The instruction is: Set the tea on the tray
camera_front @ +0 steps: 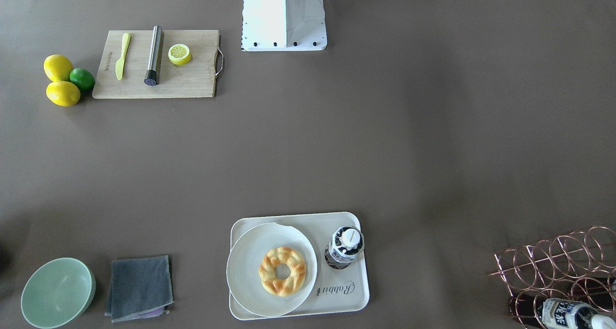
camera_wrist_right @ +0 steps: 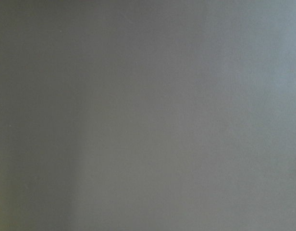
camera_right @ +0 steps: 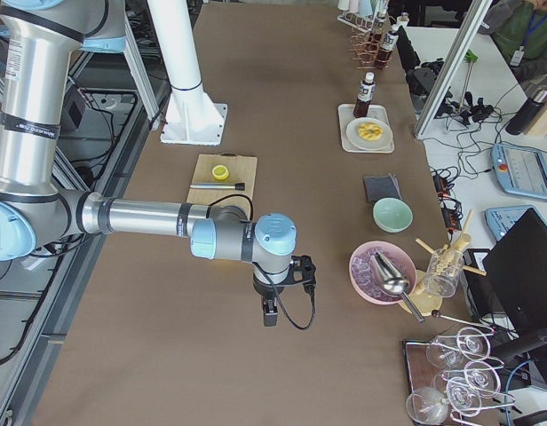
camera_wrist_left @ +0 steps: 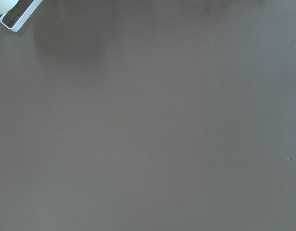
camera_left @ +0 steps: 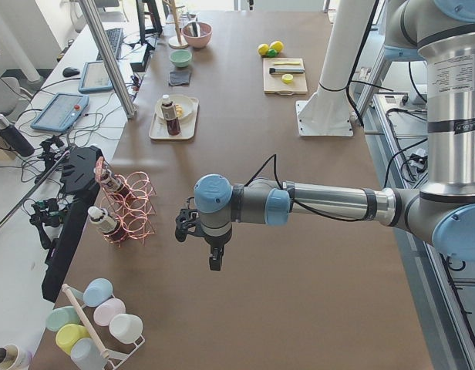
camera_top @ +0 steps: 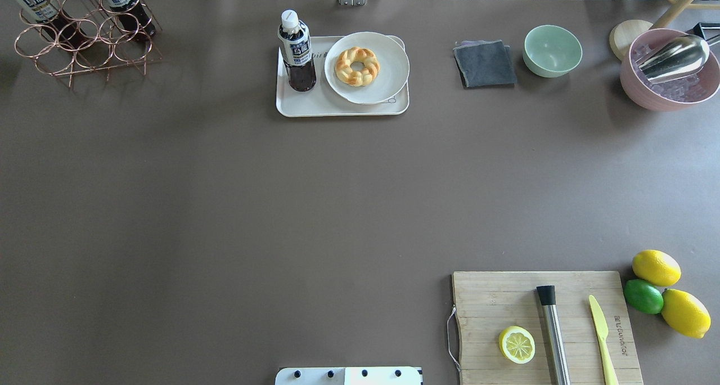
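Brown table [camera_top: 225,205] is stretching under both my arms; my right wrist camera is showing only its bare surface.

My left gripper [camera_left: 213,264] is hanging fingers-down above the table, touching nothing. Only the side view is catching it, so I cannot tell whether it is released or clenched. My right gripper [camera_right: 269,318] is hanging the same way at the opposite end, and I cannot tell its state either.

- Wooden cutting board [camera_top: 495,300] is lying beyond my right gripper, on the base side, well apart from it.
- Copper wire rack [camera_front: 560,257] is sitting near my left gripper, on its operators' side, and is holding two bottles lying down.
- Tray [camera_top: 337,108] is lying well beyond my left gripper, past the rack, and equally well apart from my right gripper.
- Round white plate [camera_top: 388,64] is taking up the tray half farther from my left gripper.
- Pink bowl [camera_top: 647,92] is sitting near my right gripper, on its operators' side. Green bowl [camera_top: 553,50] and grey cloth [camera_top: 485,64] are lying between it and the tray.
- Tea [camera_top: 296,53] is standing upright on the tray, cap on, at the end nearer my left gripper, just beside the plate and well apart from both grippers.
- Braided doughnut [camera_top: 357,66] is resting on the plate.
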You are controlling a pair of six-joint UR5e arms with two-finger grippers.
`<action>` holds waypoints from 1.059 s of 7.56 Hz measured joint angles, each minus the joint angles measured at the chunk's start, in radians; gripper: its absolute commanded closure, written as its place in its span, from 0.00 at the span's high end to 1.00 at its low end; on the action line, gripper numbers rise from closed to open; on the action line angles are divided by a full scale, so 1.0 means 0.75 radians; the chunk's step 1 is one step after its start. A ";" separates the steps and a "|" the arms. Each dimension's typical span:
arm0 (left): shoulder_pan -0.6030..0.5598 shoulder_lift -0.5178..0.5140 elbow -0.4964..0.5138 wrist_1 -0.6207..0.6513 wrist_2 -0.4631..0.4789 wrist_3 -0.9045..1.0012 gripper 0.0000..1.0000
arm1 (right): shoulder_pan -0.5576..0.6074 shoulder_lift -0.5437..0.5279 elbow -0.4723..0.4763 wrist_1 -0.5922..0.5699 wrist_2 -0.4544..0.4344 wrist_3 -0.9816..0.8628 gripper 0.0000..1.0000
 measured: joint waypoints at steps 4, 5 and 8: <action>-0.001 0.003 0.007 0.007 -0.001 -0.003 0.99 | 0.072 -0.010 0.013 0.002 0.021 -0.010 1.00; -0.001 0.006 0.010 0.009 -0.001 -0.003 0.99 | 0.080 -0.007 0.017 0.002 0.007 -0.010 1.00; -0.002 0.009 0.014 0.010 -0.001 -0.002 0.99 | 0.085 0.001 0.037 0.002 -0.001 -0.006 1.00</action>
